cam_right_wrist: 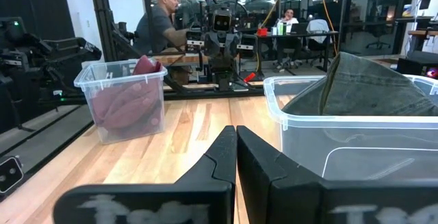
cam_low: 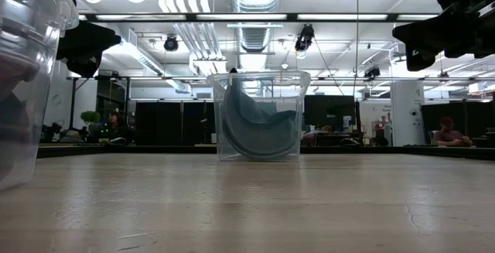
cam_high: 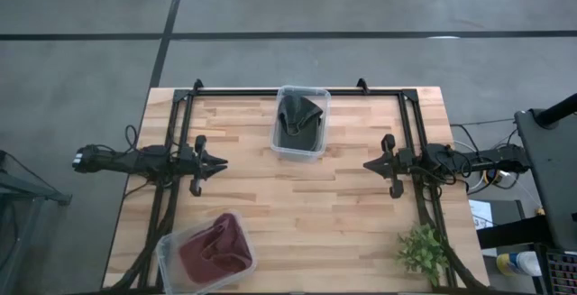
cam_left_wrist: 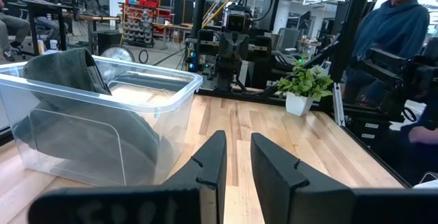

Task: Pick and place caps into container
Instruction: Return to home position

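Dark olive-green caps (cam_high: pixel 299 119) lie bunched in a clear container (cam_high: pixel 280 146) at the table's far middle; they also show in the low view (cam_low: pixel 255 125) and both wrist views (cam_left_wrist: pixel 68 73) (cam_right_wrist: pixel 369 87). Maroon caps (cam_high: pixel 215 245) fill a second clear container (cam_high: pixel 165 252) at the near left corner, also seen from the right wrist (cam_right_wrist: pixel 126 104). My left gripper (cam_high: pixel 219 162) (cam_left_wrist: pixel 238 145) hovers left of the middle, slightly open and holding nothing. My right gripper (cam_high: pixel 368 164) (cam_right_wrist: pixel 236 138) hovers on the right, shut and holding nothing. No cap lies loose on the table.
A small leafy green plant (cam_high: pixel 422 250) (cam_left_wrist: pixel 304 83) stands at the near right corner. A black frame (cam_high: pixel 297 90) runs along the far edge and both sides. Bare wood lies between the grippers (cam_high: pixel 297 196). People show beyond the table (cam_left_wrist: pixel 397 25) (cam_right_wrist: pixel 161 18).
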